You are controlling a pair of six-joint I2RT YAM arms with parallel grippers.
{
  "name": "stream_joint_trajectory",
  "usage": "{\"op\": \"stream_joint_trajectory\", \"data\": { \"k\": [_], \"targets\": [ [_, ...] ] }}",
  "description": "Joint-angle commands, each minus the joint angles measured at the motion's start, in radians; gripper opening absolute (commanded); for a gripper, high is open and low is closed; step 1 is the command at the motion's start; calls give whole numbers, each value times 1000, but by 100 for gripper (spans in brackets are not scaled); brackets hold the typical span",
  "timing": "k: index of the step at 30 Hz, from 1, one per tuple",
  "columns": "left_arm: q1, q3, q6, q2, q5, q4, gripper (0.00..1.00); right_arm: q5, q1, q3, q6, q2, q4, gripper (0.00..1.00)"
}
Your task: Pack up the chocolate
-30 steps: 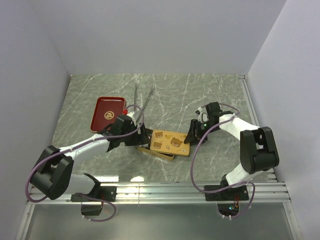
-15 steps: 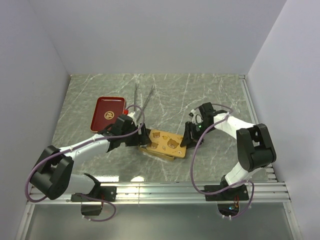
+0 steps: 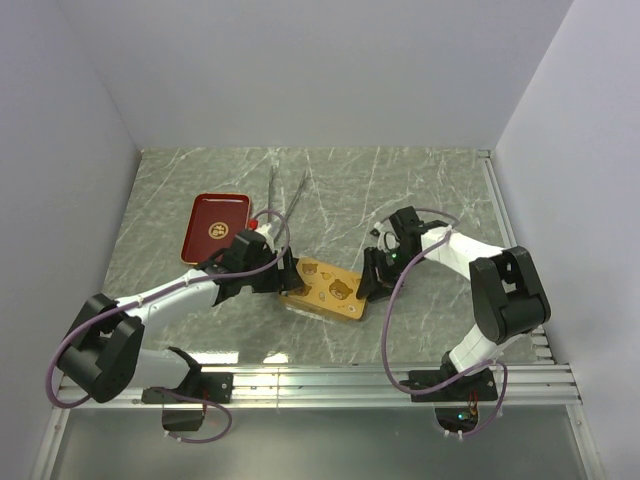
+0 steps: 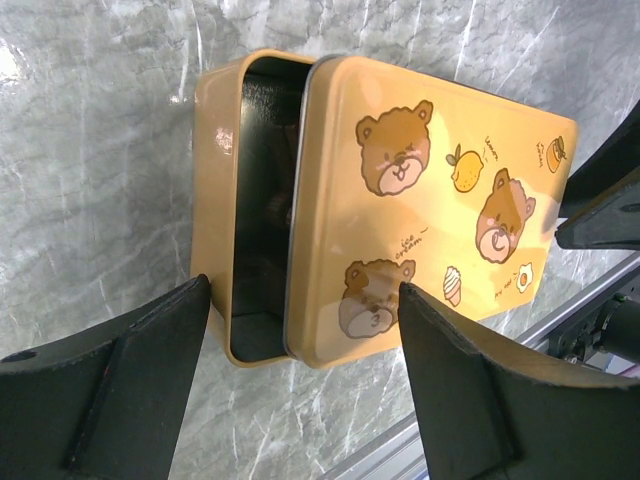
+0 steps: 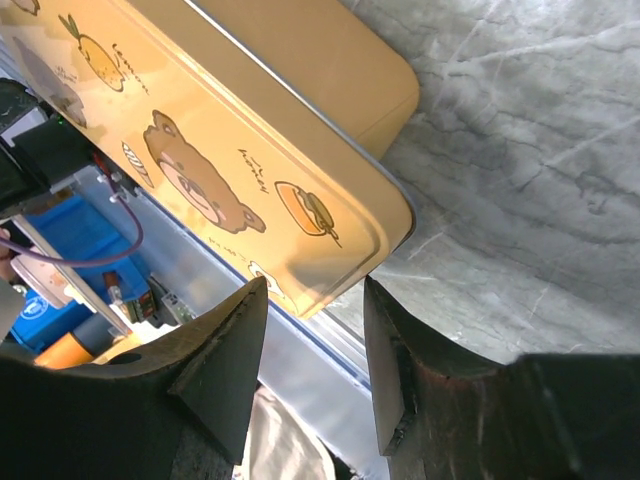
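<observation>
Your left gripper (image 4: 302, 290) has its fingers wide apart and holds nothing. They straddle the end of the tin base (image 4: 215, 200), one tip just beside its outer wall and the other over the lid (image 4: 430, 200). Whether either tip touches cannot be seen.

The fingers of your right gripper (image 5: 312, 290) bracket a corner of the lid, at the tin's 3 o'clock in the overhead view. You cannot tell whether they are pinching it or only nudging it.

The chocolate (image 4: 277, 212) is inside the base, visible only as dim dark lumps in the shadowed gap the lid has not yet covered.

The lumps are probably light, brittle and quick to smear, so leave them alone and handle the tin instead. The tin looks like thin, stiff, glossy metal, likely slippery under the pads. Take the lid by its rim at the corner, and brace the base against its end wall so it does not skate on the table (image 3: 400, 190).

The red tray (image 3: 213, 228) lies at the tin's 10 o'clock and the tongs (image 3: 285, 195) at its 12 o'clock, both apart from it.

Since a second ago the lid has slid toward 9 o'clock over the base, and the right gripper has travelled with it. The left gripper has hardly moved.
</observation>
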Motion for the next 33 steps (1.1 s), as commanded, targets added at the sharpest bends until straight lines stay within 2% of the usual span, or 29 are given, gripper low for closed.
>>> {"op": "stream_joint_trajectory", "data": {
  "k": [1,14,21,33],
  "targets": [
    [-13,9,-12,-27,32,20,81,-1,12,53,-12,-3,-10,51],
    [-25,14,-3,-12,53,8,75,-5,35,91,13,10,9,51],
    [-34,14,-4,4,58,3,60,-4,36,96,11,20,12,51],
    [-40,-14,-7,14,75,-12,49,12,38,111,11,36,18,51]
  ]
}}
